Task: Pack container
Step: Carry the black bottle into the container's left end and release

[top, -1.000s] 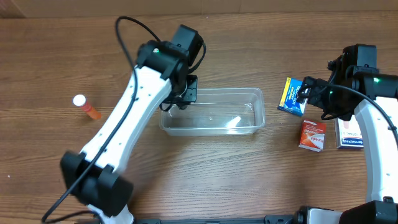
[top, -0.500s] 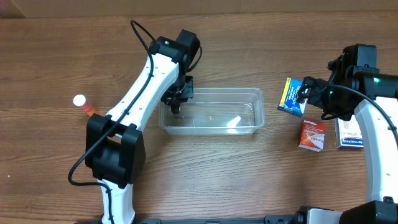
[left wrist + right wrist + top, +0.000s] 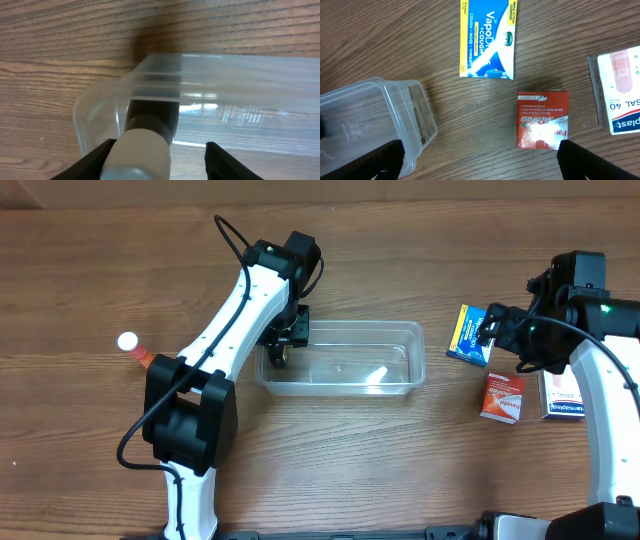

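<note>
The container is a clear plastic tub in the middle of the table; it also shows in the left wrist view and in the right wrist view. My left gripper is over the tub's left end. In the left wrist view the left gripper has its jaws wide apart. A dark bottle with a cream cap stands inside the tub's corner, against the left finger and apart from the right one. My right gripper is open and empty above the table; in the right wrist view it hangs between the tub and a red box.
A blue cough-drop box, the red box and a white plaster box lie at the right. An orange tube with a white cap lies at the far left.
The left arm's elbow has swung in towards the front and its gripper has come down at the tub's left end. The right arm has not moved.
</note>
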You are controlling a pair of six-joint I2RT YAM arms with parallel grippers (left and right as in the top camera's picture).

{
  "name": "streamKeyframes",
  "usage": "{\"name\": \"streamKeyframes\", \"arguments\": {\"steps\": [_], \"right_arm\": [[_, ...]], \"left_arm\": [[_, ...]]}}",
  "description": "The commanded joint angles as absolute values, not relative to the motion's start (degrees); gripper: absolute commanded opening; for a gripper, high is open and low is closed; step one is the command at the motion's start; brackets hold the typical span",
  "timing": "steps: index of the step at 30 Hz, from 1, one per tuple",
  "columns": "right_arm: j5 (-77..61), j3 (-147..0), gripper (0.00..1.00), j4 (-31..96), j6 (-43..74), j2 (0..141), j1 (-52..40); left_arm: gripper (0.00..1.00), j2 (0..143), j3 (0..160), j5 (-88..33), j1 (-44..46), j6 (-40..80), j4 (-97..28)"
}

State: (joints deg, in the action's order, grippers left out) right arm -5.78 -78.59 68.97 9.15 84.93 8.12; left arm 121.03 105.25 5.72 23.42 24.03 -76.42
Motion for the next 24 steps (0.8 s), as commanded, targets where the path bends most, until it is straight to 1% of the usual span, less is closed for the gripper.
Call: {"name": "streamKeyframes", "arguments": {"steps": [1, 6, 7, 8, 9, 11, 12, 14, 17, 18, 21, 24], "right_arm": [[-6.1, -80.2, 1.00, 68.7, 9.0, 84.8, 8.2], [-6.1, -80.2, 1.00, 68.7, 9.0, 84.8, 8.2], [-6.1, -80.2, 1.00, 68.7, 9.0, 84.8, 8.2], [-6.1, -80.2, 1.00, 68.7, 9.0, 84.8, 8.2], [-6.1, -80.2, 1.00, 68.8, 9.0, 84.8, 8.2], [-6.1, -80.2, 1.00, 68.8, 9.0, 84.8, 8.2], [-6.1, -80.2, 1.00, 68.8, 9.0, 84.8, 8.2], [-6.1, -80.2, 1.00, 68.7, 9.0, 84.8, 8.2], [-6.1, -80.2, 1.00, 68.7, 9.0, 84.8, 8.2], [-6.1, -80.2, 1.00, 68.7, 9.0, 84.8, 8.2], [-6.1, -80.2, 1.00, 68.7, 9.0, 84.8, 8.2], [-6.1, -80.2, 1.00, 68.7, 9.0, 84.8, 8.2]], "left_arm": [[0.54, 121.4, 105.0, 6.4, 23.7, 22.8, -76.9], [0.55, 120.9, 106.6, 6.4, 23.8, 21.6, -79.3], [0.57, 120.6, 107.6, 6.4, 23.8, 21.6, -80.1], [0.65, 120.1, 108.4, 6.4, 23.8, 21.6, -80.8], [0.76, 119.3, 109.6, 6.4, 23.8, 21.7, -81.6], [0.89, 117.3, 111.3, 6.4, 23.6, 22.5, -82.9], [0.95, 114.1, 112.7, 6.4, 23.1, 23.3, -83.4], [1.00, 110.0, 113.8, 6.6, 22.2, 23.5, -83.4], [1.00, 102.4, 114.3, 9.0, 19.1, 25.2, -83.5], [1.00, 99.3, 114.3, 9.4, 16.8, 25.9, -84.1], [1.00, 92.7, 114.3, 9.4, 8.1, 26.0, -86.7], [1.00, 90.2, 114.1, 9.4, -2.0, 25.2, -88.3]]}}
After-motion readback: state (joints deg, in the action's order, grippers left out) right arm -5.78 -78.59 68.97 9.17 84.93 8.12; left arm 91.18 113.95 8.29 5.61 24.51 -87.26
